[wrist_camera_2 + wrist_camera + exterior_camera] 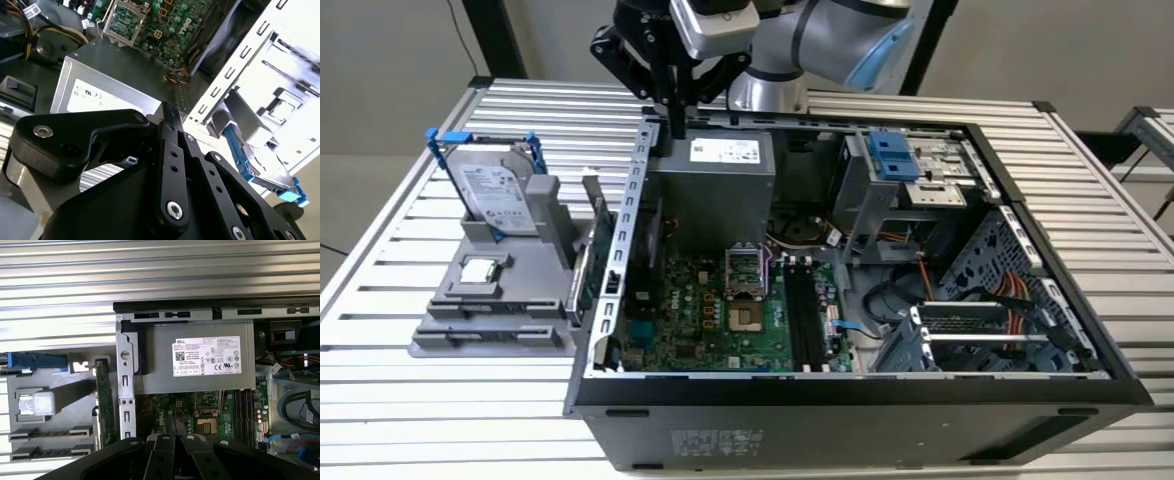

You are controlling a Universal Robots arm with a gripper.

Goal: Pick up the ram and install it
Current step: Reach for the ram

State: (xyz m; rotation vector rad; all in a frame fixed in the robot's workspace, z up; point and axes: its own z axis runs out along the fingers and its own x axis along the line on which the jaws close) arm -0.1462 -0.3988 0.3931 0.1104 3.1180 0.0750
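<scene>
- While the black robot hand [676,125] hangs over the far corner of the open black computer case [854,420], its fingers [170,125] are drawn narrow, tips together, holding nothing.
- At the exterior view's left, a grey plastic fixture [487,335] sits on the slatted metal counter [400,420], just beside the case.
- A silver box-shaped hard drive [496,190] with a blue bracket stands upright at the fixture's far end, and a small square silver chip [478,270] lies in a pocket on the near side of it.
- A green expansion card with a metal bracket stands on edge in the fixture slot closest to the case wall, apart from the hand.
- Further right, inside the case, a grey metal power supply box [714,165] with a white label lies near the hand.
- The large green motherboard [707,320] covers the case floor, with long dark memory slots [803,320] toward the exterior view's right.
</scene>
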